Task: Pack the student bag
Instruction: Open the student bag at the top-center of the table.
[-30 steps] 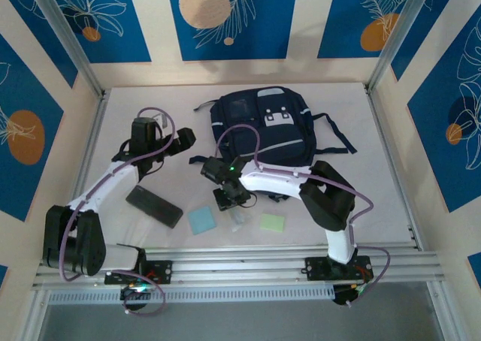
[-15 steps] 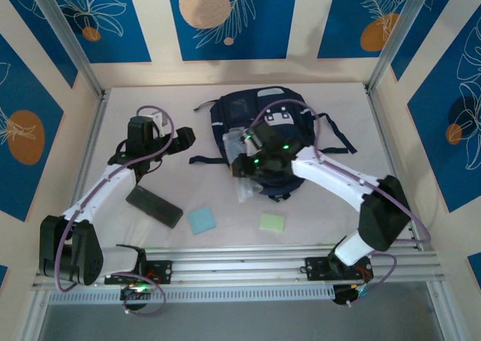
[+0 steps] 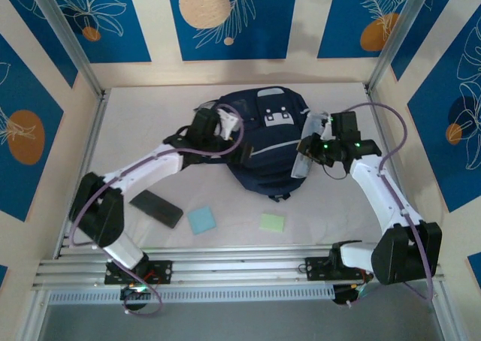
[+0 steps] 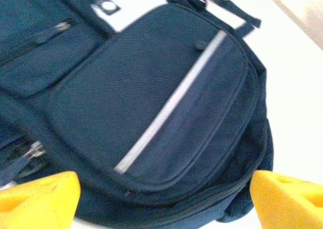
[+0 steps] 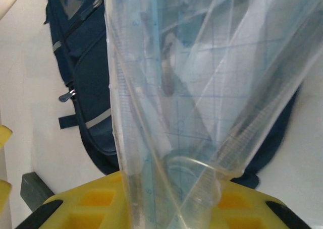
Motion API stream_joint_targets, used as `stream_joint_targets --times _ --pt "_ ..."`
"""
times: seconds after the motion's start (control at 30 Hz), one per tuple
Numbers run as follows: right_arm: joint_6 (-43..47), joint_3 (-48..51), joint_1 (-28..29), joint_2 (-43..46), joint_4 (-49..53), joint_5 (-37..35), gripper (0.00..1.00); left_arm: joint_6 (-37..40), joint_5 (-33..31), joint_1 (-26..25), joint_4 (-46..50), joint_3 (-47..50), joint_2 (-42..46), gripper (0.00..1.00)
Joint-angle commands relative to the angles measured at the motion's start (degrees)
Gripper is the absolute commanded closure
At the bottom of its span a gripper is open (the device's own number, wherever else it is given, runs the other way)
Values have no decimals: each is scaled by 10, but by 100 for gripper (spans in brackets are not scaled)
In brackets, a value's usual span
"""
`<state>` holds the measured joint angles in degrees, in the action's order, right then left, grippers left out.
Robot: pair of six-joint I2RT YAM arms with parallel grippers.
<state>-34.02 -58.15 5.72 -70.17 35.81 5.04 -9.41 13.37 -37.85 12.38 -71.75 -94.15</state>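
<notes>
The student bag [image 3: 263, 149] lies flat at the back middle of the table, dark navy with a grey diagonal stripe [image 4: 166, 108] and a white patch. My left gripper [image 3: 224, 125] is over the bag's left side. In the left wrist view its yellow fingertips [image 4: 40, 196] stand wide apart, open, with the bag's front pocket [image 4: 151, 88] close below. My right gripper [image 3: 308, 147] hangs at the bag's right side, shut on a clear plastic pouch [image 5: 192, 88] that holds rulers and a protractor. The pouch [image 3: 303, 161] dangles over the bag's right edge [image 5: 86, 88].
A black flat case [image 3: 154, 207], a blue note pad [image 3: 201, 220] and a green note pad [image 3: 272, 222] lie on the white table in front of the bag. Loose straps [image 3: 338, 134] trail right of the bag. Metal posts and walls close in the sides.
The right arm lifted the clear pouch from the table's front and swung it to the bag's right side. The left arm moved right, from beside the bag to over its left side.
</notes>
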Motion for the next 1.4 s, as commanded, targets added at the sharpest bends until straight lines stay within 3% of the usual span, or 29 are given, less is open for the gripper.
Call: stream_joint_targets --times 0.0,0.33,0.6,0.7,0.8,0.87,0.9,1.17,1.37 --pt "19 32 -41 38 20 49 70 97 -29 -40 68 -63 -53 14" --pt "30 111 -150 117 29 111 70 182 -71 -89 127 -191 -201 21" --pt "32 127 -171 126 15 133 70 220 -151 -96 119 -204 -252 22" --pt "31 124 -171 126 13 138 70 231 -187 -96 105 -207 -268 38" --pt "32 120 -171 127 18 139 70 231 -192 -94 96 -214 -278 73" --pt "34 119 -171 132 22 136 70 227 -169 -94 103 -224 -280 98" --pt "35 119 -171 134 25 133 70 221 -158 -92 109 -229 -278 100" --pt "39 109 -172 152 46 107 70 102 36 -41 148 -282 -213 100" --pt "11 118 -167 145 18 126 70 -8 133 14 117 -304 -197 100"
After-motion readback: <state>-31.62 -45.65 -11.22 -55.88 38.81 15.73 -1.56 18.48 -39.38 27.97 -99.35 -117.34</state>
